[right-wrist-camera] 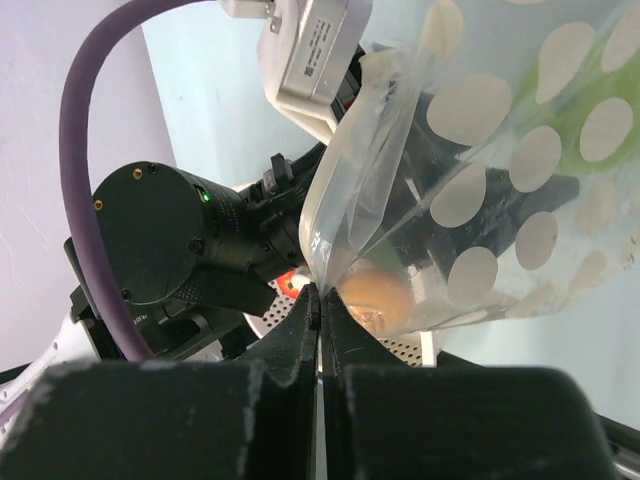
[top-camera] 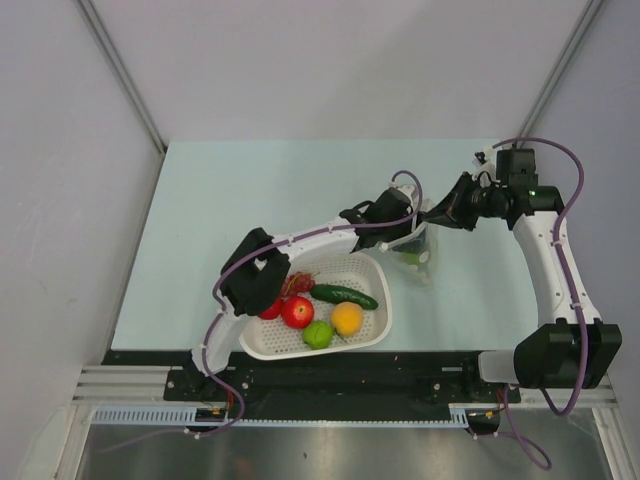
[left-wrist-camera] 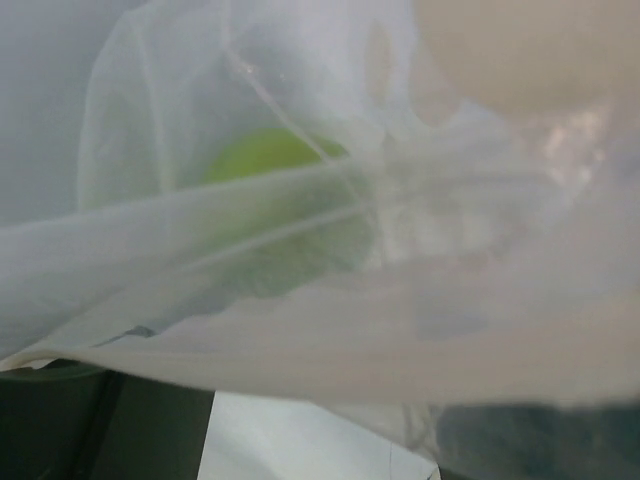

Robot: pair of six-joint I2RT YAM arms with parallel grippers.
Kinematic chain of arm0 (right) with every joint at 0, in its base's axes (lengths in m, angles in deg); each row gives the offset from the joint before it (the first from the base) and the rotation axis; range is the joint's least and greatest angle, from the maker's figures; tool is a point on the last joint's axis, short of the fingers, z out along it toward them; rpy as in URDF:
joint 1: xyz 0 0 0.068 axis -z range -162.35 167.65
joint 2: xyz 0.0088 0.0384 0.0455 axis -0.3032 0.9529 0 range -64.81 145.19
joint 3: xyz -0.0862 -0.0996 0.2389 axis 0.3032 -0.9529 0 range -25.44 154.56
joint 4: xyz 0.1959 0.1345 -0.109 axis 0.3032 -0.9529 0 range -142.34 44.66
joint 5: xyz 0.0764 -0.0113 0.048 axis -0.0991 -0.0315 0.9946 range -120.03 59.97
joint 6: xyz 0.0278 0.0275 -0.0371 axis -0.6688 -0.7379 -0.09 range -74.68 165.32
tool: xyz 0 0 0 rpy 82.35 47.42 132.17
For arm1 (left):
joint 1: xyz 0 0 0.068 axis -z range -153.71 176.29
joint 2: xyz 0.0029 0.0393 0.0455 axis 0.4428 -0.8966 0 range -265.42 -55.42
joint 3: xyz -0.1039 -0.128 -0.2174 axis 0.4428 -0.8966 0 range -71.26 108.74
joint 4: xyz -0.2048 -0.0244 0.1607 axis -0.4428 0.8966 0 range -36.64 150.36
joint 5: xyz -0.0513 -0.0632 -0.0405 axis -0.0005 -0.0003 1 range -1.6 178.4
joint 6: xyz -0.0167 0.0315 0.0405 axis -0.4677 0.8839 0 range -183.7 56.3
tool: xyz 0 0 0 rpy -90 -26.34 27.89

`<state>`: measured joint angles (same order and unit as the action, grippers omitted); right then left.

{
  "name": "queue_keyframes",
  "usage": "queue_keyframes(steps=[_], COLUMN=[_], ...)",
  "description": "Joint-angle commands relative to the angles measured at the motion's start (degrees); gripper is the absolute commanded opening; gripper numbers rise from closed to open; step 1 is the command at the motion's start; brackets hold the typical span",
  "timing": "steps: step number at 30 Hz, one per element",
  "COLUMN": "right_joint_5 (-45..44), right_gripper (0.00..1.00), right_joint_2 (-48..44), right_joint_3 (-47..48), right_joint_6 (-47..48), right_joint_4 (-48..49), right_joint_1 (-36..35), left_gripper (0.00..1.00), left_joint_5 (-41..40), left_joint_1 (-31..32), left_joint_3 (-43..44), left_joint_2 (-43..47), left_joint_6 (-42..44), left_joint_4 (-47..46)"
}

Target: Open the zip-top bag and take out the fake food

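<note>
The clear zip-top bag [top-camera: 416, 255] hangs above the table between both grippers. My right gripper [top-camera: 437, 212] [right-wrist-camera: 320, 300] is shut on the bag's [right-wrist-camera: 480, 180] edge. The bag [left-wrist-camera: 300, 320] fills the left wrist view, with a green round fruit [left-wrist-camera: 265, 160] inside; a brownish piece [right-wrist-camera: 375, 290] shows through in the right wrist view. My left gripper [top-camera: 408, 232] [left-wrist-camera: 300, 445] is at the bag's left side, jaws apart, film draped over them. Fake food lies in the basket: cucumber [top-camera: 343, 295], red fruit [top-camera: 297, 312], green fruit [top-camera: 319, 334], orange one [top-camera: 347, 318].
The white perforated basket [top-camera: 300, 350] stands near the table's front edge, just left of and below the bag. The left arm's elbow [top-camera: 255, 275] hangs over the basket's left side. The left wrist's body [right-wrist-camera: 310, 50] is close in front of my right gripper.
</note>
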<state>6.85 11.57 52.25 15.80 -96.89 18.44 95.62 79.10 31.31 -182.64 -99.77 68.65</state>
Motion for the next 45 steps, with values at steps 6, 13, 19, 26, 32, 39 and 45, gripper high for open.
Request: queue_keyframes(steps=[6, 13, 19, 26, 32, 39, 45], right_joint_5=[1.17, 0.65, 0.47, -0.15, -0.58, -3.83, -4.98], right_gripper=[0.00, 0.00, 0.00, 0.00, 0.00, 0.00, 0.00], right_joint_2=[-2.55, -4.04, -5.36, -6.42, -5.28, -2.20, -0.53], right_joint_3=[0.71, 0.36, 0.09, -0.17, -0.17, -0.17, -0.17], right_joint_6=[-0.37, 0.60, 1.83, 3.50, 6.31, 5.26, 5.08], right_joint_4=[-0.92, -3.20, -5.84, -7.34, -7.69, -4.62, -0.93], right_joint_1=[-0.62, -0.62, -0.62, -0.62, 1.22, 1.22, 1.05], left_gripper=[0.93, 0.90, 0.86, 0.52, 0.22, 0.00, 0.00], left_joint_5=[-7.14, -10.30, -10.12, -10.12, -8.28, -3.89, 4.63], left_joint_1=[0.36, 0.36, 0.27, 0.27, 0.27, 0.27, 0.27], left_joint_3=[3.08, 6.42, 6.60, 4.05, 0.54, -3.16, -3.16], left_joint_2=[-1.45, -5.14, -8.48, -7.00, -1.29, 7.41, 12.43], left_joint_6=[-3.82, -8.48, -13.32, -12.00, -8.58, -0.41, 5.22], left_joint_4=[1.67, 3.69, 3.78, -1.83, -4.48, -1.76, 2.10])
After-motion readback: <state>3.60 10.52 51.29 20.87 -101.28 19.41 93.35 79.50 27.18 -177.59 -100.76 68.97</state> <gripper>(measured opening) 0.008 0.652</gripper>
